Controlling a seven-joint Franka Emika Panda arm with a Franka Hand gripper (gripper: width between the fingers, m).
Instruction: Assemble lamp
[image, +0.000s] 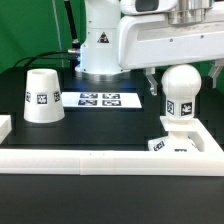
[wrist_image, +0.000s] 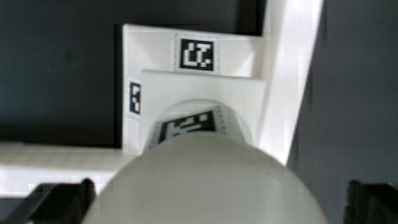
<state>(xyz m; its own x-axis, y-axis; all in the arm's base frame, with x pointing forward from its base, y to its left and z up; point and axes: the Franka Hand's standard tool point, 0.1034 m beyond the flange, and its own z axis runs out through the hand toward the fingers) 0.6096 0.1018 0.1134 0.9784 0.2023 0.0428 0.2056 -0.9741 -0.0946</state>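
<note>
The white ball-headed bulb stands upright on the flat square base at the exterior view's right, both with square tags. The truncated-cone shade stands alone at the exterior view's left. My gripper reaches down over the bulb, with one dark finger on each side of the ball head. In the wrist view the bulb fills the space between the fingers, with a gap on each side. The base lies beyond it. The gripper is open and holds nothing.
A long white rail runs along the front, right against the base, and also shows in the wrist view. The marker board lies flat between the shade and the bulb. The arm's white base stands at the back.
</note>
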